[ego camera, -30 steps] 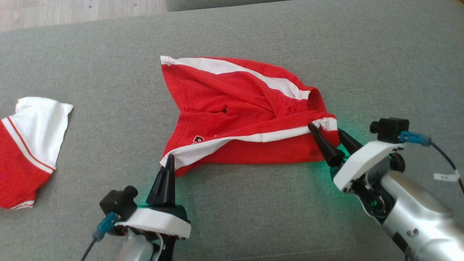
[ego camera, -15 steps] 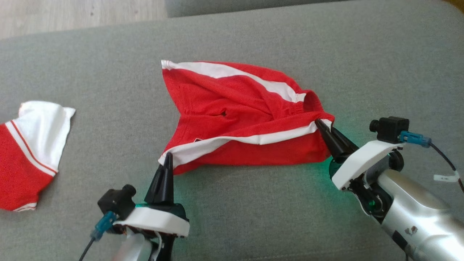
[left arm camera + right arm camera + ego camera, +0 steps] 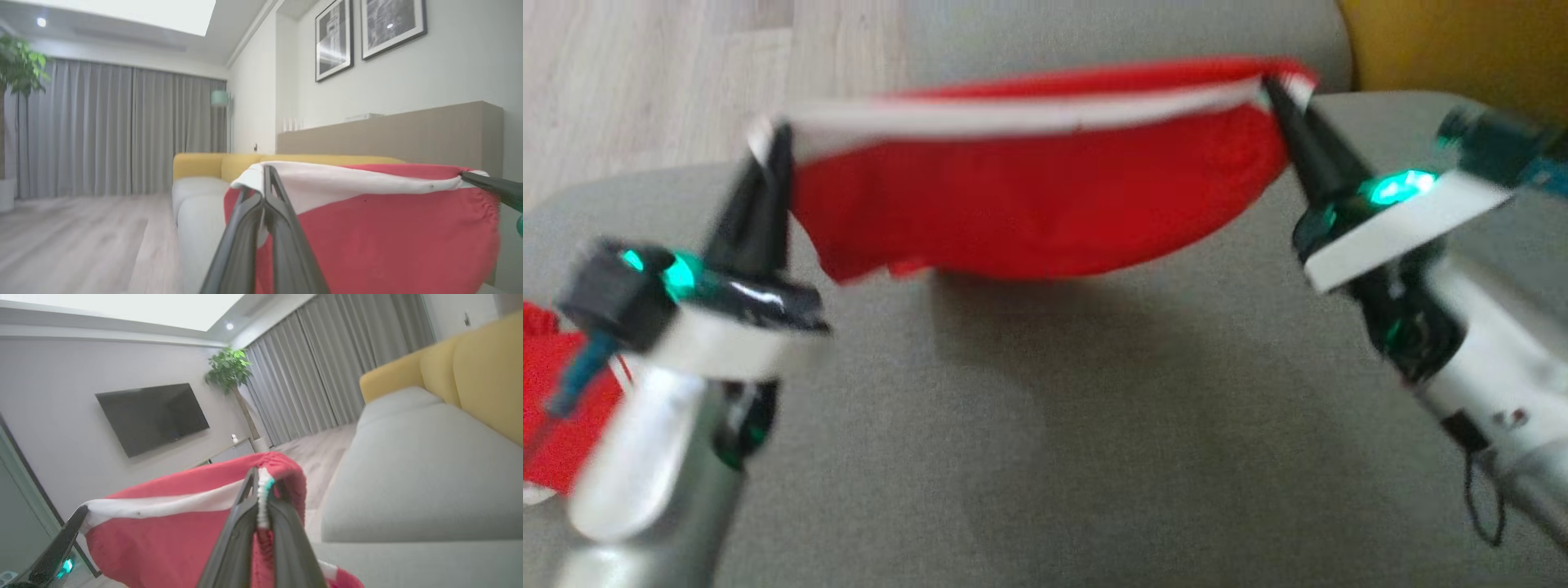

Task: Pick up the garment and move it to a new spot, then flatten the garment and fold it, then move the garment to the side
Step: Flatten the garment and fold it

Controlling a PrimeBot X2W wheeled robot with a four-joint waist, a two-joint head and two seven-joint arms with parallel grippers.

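The red garment (image 3: 1029, 188), edged by a white band, is held stretched in the air above the grey sofa seat (image 3: 1094, 425), clear of it. One banded corner is pinched in the closed left gripper (image 3: 779, 147), the other in the closed right gripper (image 3: 1281, 96). Another red cloth (image 3: 547, 416) is seen behind the left arm.

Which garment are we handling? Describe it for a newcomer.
Above the grey sofa, a red garment with a white top band hangs stretched between the left tool and the right tool. The other red cloth lies on the sofa, far left, unheld.
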